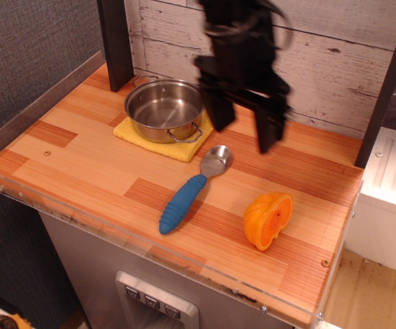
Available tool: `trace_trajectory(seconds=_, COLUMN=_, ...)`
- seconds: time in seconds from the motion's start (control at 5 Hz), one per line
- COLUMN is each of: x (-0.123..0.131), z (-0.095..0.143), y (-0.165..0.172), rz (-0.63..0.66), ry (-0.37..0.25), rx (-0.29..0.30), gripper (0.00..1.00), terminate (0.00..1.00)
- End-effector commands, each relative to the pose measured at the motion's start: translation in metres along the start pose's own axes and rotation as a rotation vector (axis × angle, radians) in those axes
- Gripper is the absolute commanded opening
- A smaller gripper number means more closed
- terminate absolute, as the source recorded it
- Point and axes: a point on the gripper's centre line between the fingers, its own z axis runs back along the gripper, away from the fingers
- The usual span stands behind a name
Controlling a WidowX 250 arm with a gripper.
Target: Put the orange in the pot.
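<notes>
Nothing done yet — orange (268, 220) lies on worktop (81, 171), pot (165, 109) empty. Gripper (244, 131) aloft between them, fingers spread, holding nothing — grasp and transfer remain.

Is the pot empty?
Empty: the pot shows only bare shiny steel inside. The orange lies out on the table.
</notes>
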Motion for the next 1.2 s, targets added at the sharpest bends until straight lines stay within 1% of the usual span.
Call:
trace_trajectory(seconds=0.0, x=-0.011, z=-0.013, y=-0.018, rz=0.010, ry=0.059, rx=0.104, gripper=1.00, terminate=0.00)
trace_trajectory(seconds=0.2, x=-0.021, z=-0.024, y=-0.022, rz=0.016, ry=0.093, rx=0.153, gripper=1.00, terminate=0.00)
trace_trajectory(seconds=0.4, x=-0.027, z=-0.035, y=-0.024, rz=0.019, ry=0.112, rx=0.161, gripper=1.00, terminate=0.00)
trace_trajectory(seconds=0.6, x=-0.028, z=-0.050, y=-0.026, rz=0.017, ry=0.134, rx=0.136, gripper=1.00, terminate=0.00)
trace_trajectory(seconds=0.8, x=-0.026, z=-0.066, y=-0.024, rz=0.015, ry=0.153, rx=0.132, gripper=1.00, terminate=0.00)
trace_trajectory(seconds=1.0, x=-0.025, z=-0.070, y=-0.023, rz=0.026, ry=0.133, rx=0.126, gripper=1.00, terminate=0.00)
